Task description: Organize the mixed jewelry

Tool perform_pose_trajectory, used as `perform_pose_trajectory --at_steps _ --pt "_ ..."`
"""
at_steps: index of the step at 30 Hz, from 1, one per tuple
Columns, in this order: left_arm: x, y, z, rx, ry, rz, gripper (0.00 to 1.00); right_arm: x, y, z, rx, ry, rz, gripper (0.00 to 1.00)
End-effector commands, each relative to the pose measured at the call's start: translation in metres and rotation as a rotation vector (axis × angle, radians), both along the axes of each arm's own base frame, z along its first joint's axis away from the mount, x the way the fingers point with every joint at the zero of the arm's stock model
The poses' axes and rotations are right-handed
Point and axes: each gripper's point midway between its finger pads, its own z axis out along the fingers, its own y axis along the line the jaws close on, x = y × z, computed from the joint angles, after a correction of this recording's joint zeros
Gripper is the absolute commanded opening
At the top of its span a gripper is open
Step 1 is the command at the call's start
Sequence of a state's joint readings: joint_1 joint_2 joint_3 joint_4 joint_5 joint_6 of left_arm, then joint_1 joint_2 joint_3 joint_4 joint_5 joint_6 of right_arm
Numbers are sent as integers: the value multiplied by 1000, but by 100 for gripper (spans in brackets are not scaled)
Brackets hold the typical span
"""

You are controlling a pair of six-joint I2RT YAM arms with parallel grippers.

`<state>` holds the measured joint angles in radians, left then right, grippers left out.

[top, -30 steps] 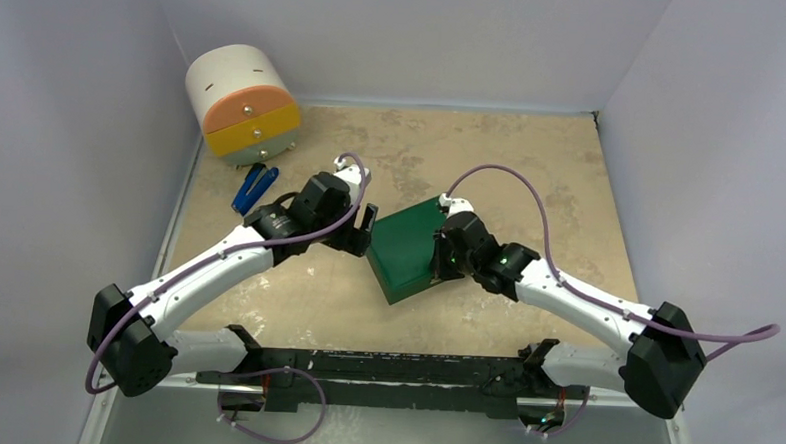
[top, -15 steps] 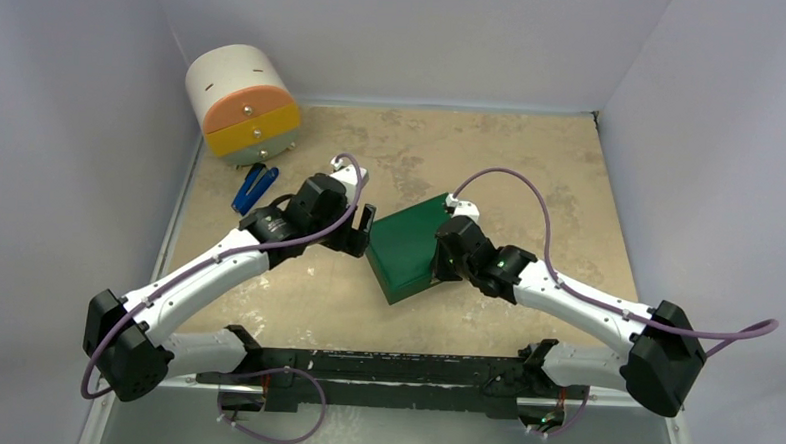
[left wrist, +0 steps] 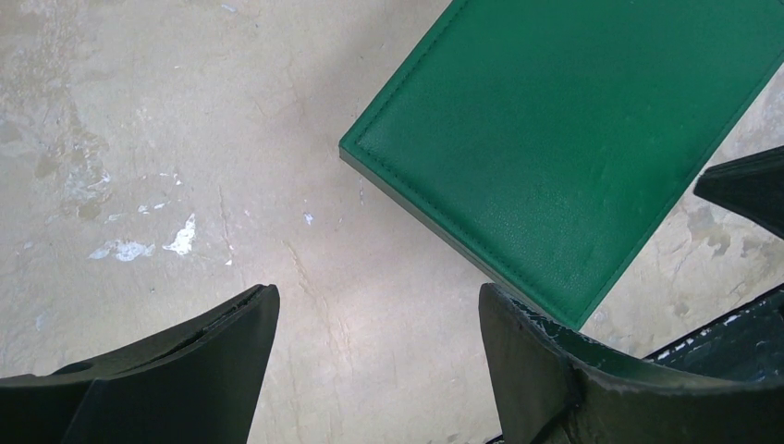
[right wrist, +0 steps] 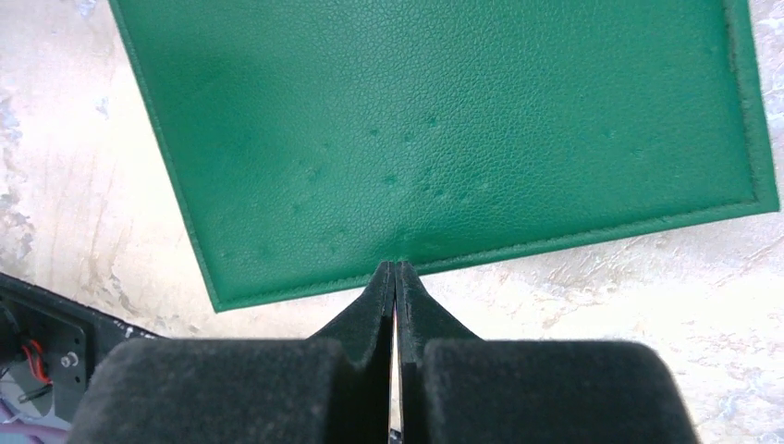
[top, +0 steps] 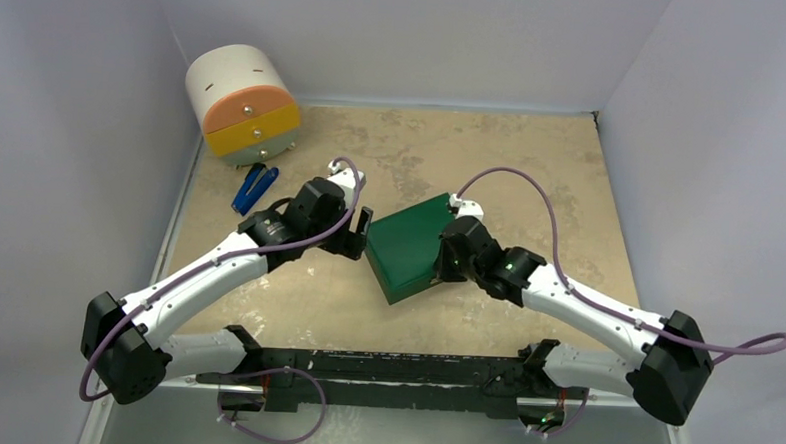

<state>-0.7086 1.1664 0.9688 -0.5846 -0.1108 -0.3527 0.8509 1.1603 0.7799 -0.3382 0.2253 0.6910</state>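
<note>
The closed green box (top: 408, 248) lies flat at the table's middle and fills much of the left wrist view (left wrist: 564, 139) and the right wrist view (right wrist: 444, 120). My left gripper (top: 361, 231) is open and empty just off the box's left edge, its jaws over bare table (left wrist: 379, 305). My right gripper (top: 441, 258) is shut, with its tips (right wrist: 396, 268) touching the box's right edge; nothing shows between them. No jewelry is in view.
A round white drawer cabinet (top: 242, 105) with orange and yellow drawers stands at the back left. A blue-handled tool (top: 253, 188) lies in front of it. Grey walls close in the table on three sides.
My left gripper has shifted slightly left beside the box. My right arm has adjusted a little, its tips staying at the box's edge. The box has barely moved.
</note>
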Motion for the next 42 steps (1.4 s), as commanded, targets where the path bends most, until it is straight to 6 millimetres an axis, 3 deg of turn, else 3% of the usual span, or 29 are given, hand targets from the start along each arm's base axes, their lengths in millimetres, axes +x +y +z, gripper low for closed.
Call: perform_pose_trajectory --at_steps 1,8,12,19,26,34,42 --pt "6 -6 21 -72 -68 19 79 9 2 42 49 -103 2 6" --pt "10 1 40 -118 -133 76 79 28 -30 83 -3 -265 -108 74" --pt "13 11 56 -146 -194 128 79 37 -58 101 -79 -333 -191 98" --pt "12 36 92 -210 -323 242 79 37 -109 134 -185 -438 -337 99" --pt "6 69 127 -275 -458 360 79 18 -154 168 -155 -534 -474 99" --pt "-2 104 153 -344 -565 490 79 3 -172 182 -89 -603 -476 99" --pt "-3 132 162 -380 -619 599 79 3 -161 188 -81 -627 -381 99"
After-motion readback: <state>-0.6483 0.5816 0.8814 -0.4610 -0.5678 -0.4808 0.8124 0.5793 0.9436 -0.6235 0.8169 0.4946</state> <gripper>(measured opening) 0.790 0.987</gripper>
